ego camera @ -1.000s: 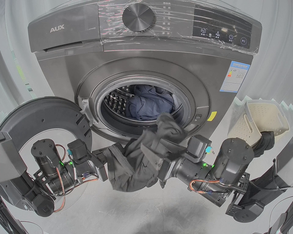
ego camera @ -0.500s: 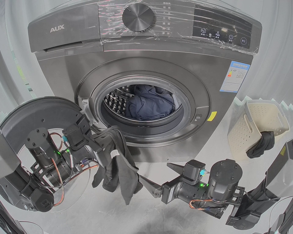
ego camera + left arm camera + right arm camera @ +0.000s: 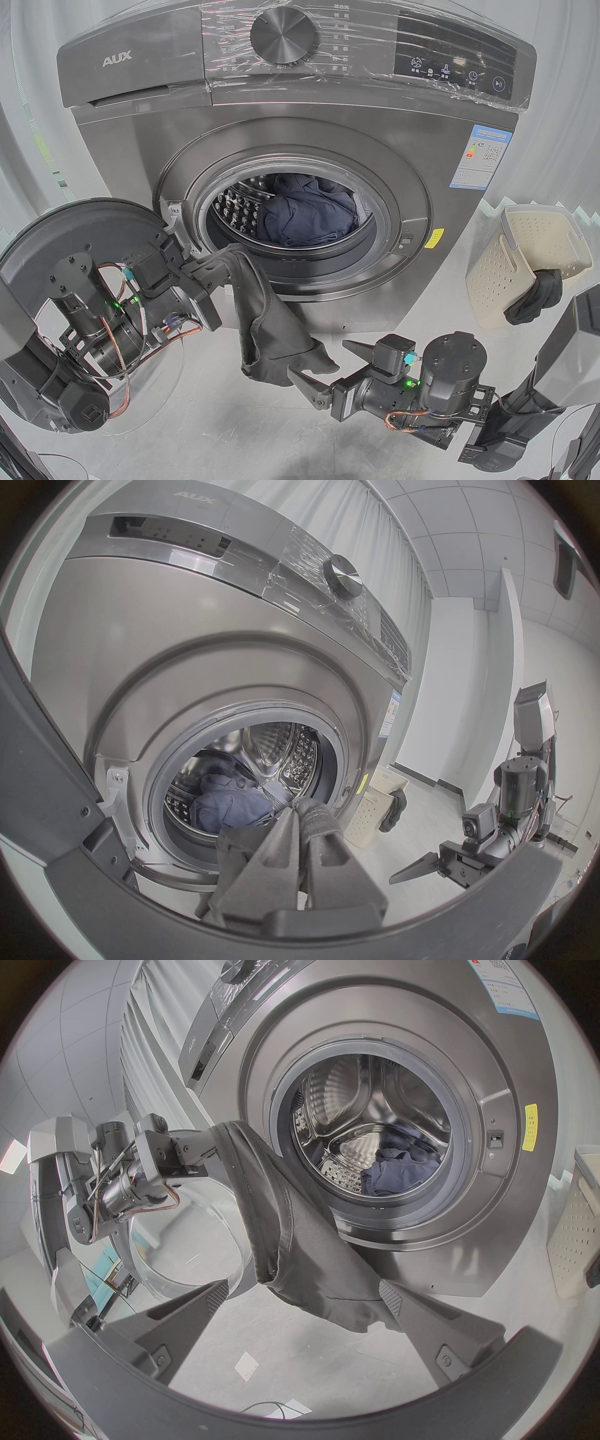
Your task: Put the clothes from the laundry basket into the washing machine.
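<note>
A dark grey garment (image 3: 269,319) hangs from my left gripper (image 3: 217,265), which is shut on its top edge just below and left of the washing machine's drum opening (image 3: 294,212). In the left wrist view the gripper (image 3: 305,839) pinches the cloth (image 3: 312,810). Dark blue clothes (image 3: 306,215) lie inside the drum. My right gripper (image 3: 317,358) is open, low near the floor, with the garment's lower end hanging at its fingers; its view shows the garment (image 3: 294,1235) between the spread fingers (image 3: 431,1325).
The round machine door (image 3: 81,237) stands swung open at the left, behind my left arm. A cream laundry basket (image 3: 537,244) stands upright at the right, with a black garment (image 3: 534,297) hanging over its rim. Bare grey floor lies in front of the machine.
My right gripper let go of the grey garment and dropped low, open. The left gripper kept hold and rose toward the drum opening; the cloth now swings right toward the right gripper.
</note>
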Available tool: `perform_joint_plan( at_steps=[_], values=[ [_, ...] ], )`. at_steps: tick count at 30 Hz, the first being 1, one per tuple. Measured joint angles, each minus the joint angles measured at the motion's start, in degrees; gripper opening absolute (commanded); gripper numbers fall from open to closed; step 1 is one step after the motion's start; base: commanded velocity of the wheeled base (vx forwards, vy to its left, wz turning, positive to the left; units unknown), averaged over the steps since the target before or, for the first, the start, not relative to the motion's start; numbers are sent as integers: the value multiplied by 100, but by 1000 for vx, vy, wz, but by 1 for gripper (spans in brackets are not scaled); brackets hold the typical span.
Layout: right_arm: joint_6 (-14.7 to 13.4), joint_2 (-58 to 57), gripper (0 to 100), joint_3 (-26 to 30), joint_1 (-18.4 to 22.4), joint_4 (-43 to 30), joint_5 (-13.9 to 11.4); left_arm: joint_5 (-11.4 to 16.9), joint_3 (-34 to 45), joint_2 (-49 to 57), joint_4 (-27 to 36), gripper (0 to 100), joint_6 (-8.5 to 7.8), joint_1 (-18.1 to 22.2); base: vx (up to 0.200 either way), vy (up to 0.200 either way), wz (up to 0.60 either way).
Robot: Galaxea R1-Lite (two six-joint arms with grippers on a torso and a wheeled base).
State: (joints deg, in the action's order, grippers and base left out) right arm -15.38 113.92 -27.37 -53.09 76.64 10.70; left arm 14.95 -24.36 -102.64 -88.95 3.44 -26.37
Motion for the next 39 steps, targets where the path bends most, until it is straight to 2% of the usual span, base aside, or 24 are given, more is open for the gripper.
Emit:
perform_joint_plan(
  at_steps=[6,12,21,39],
  values=[
    [11,160,100,-9,-44,33,0,-77,-129,17,2,0,99,38,0,0,0],
    [12,374,100,-166,-121,66,0,-173,-213,17,2,0,113,22,0,0,0],
    [189,978,100,-846,-134,443,-12,-189,-234,13,2,0,107,0,0,0,0],
    [211,1998,100,-1865,-311,547,43,-189,-238,-17,5,0,102,0,0,0,0]
  ],
)
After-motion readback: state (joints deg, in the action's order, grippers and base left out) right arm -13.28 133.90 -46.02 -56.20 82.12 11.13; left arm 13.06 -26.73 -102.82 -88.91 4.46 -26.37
